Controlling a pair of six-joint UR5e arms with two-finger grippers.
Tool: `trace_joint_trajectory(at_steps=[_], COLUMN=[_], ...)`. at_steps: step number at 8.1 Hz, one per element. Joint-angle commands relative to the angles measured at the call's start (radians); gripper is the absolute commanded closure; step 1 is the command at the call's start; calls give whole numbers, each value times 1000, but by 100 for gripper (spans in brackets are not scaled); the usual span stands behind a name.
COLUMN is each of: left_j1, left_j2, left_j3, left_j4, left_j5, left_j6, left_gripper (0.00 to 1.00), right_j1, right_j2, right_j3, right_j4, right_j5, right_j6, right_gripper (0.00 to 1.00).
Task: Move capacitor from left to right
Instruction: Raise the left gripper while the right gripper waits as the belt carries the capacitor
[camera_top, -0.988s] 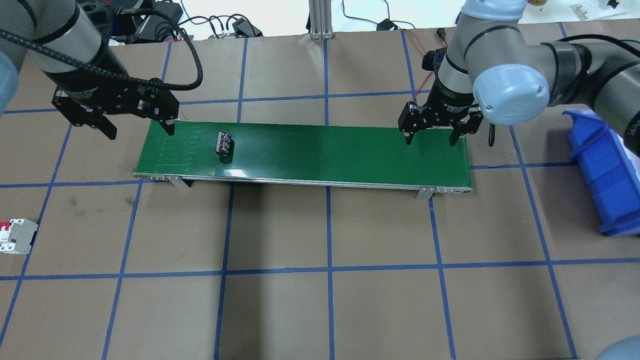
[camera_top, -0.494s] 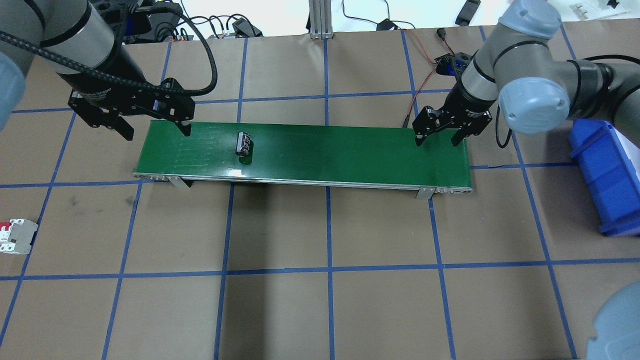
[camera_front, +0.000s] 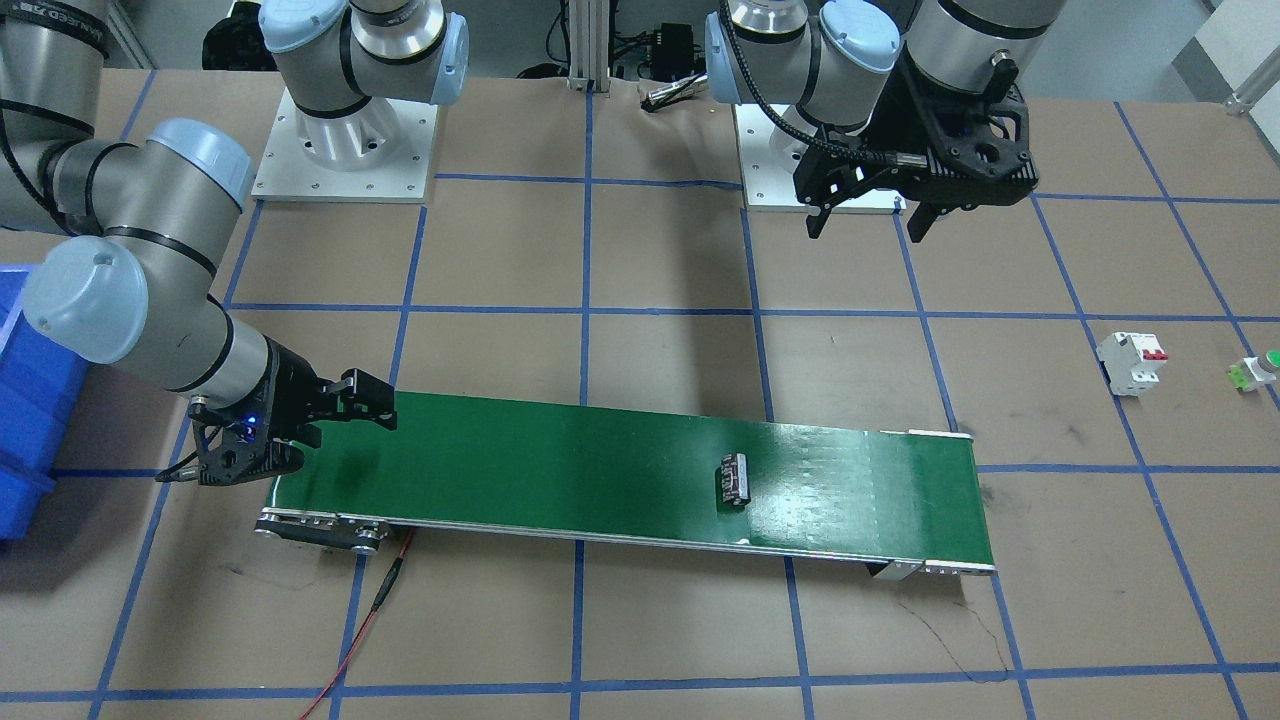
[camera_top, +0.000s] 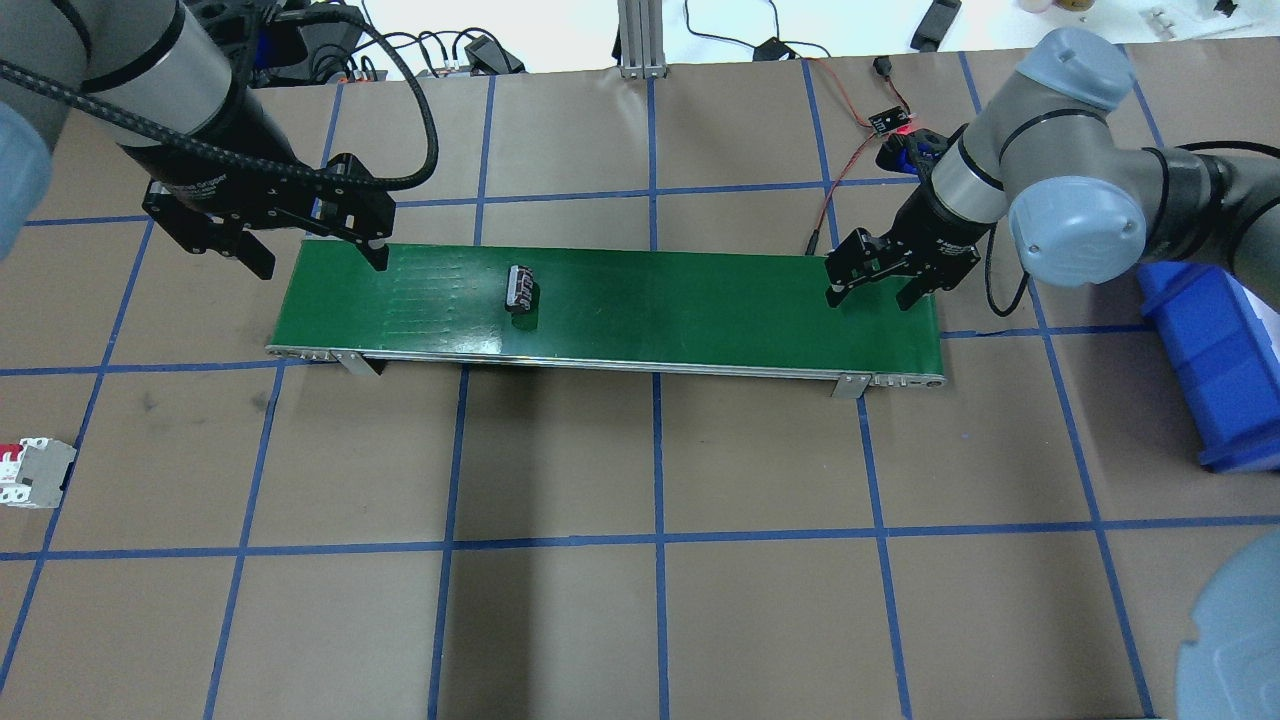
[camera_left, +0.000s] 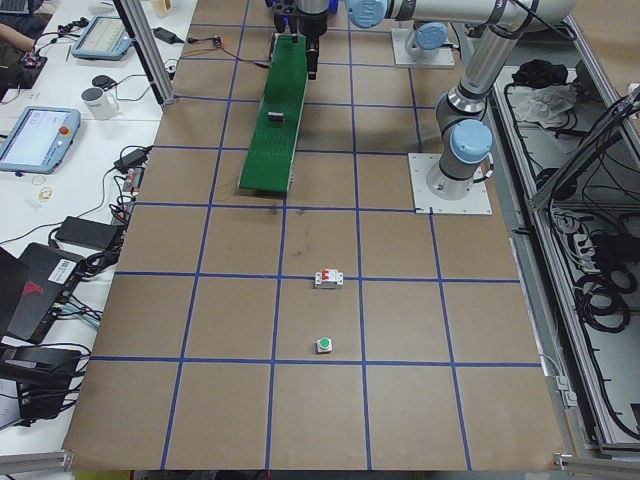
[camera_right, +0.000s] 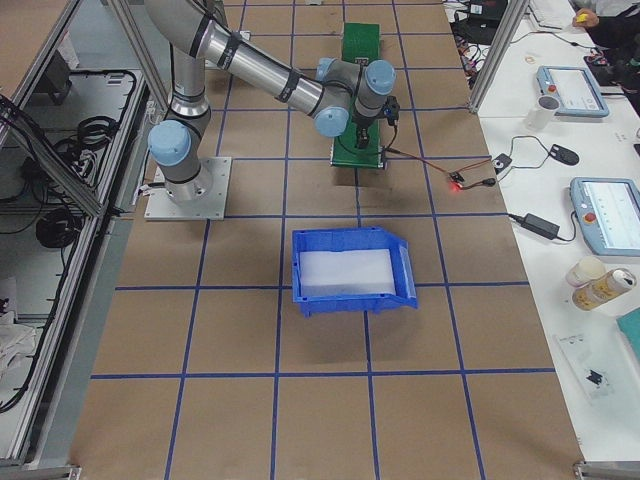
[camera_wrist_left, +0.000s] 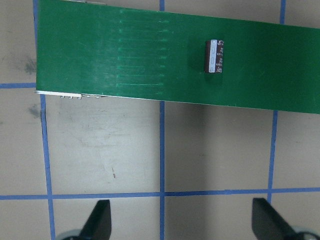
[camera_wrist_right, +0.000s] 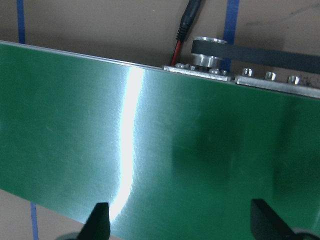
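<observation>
The capacitor (camera_top: 520, 288) is a small black oblong with pale marks. It lies on the green conveyor belt (camera_top: 700, 310), left of the belt's middle, and also shows in the front view (camera_front: 734, 479) and the left wrist view (camera_wrist_left: 215, 56). My left gripper (camera_top: 320, 262) is open and empty, held high over the table beside the belt's left part, apart from the capacitor. My right gripper (camera_top: 869, 298) is open and empty, low over the belt's right end. The right wrist view shows only bare belt (camera_wrist_right: 150, 150) between its fingertips (camera_wrist_right: 100, 220).
A blue bin (camera_top: 1215, 360) stands right of the belt's right end. A white breaker with red switches (camera_top: 35, 473) lies on the table left of the belt, and a green-capped button (camera_front: 1258, 368) lies beyond it. A red cable (camera_top: 840, 170) runs behind the belt's right end.
The capacitor has travelled rightward along the belt. My left gripper has shifted a little right, high over the table beside the belt. My right arm has swung and its gripper has settled at the belt's right end.
</observation>
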Motion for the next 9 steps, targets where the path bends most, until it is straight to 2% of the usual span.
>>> trace_joint_trajectory(at_steps=[1,3,4,7,9], left_j1=[1,1,-1,1,-1], left_j2=[0,0,0,0,0], left_j3=[0,-1,0,-3,-3], left_j4=[0,0,0,0,0], left_j5=[-3,-4,-4,-4,-4], left_j6=[1,2,5,5,7], left_gripper=[0,0,0,0,0], right_j1=[-1,-1,-1,-1,0], right_j2=[16,17,17,17,19], right_j3=[4,3,3,10,13], right_j4=[0,-23,-28,-28,-25], right_j5=[4,13,9,4,12], right_j6=[-11,-20,-23,-15,53], right_gripper=[0,0,10,10,10])
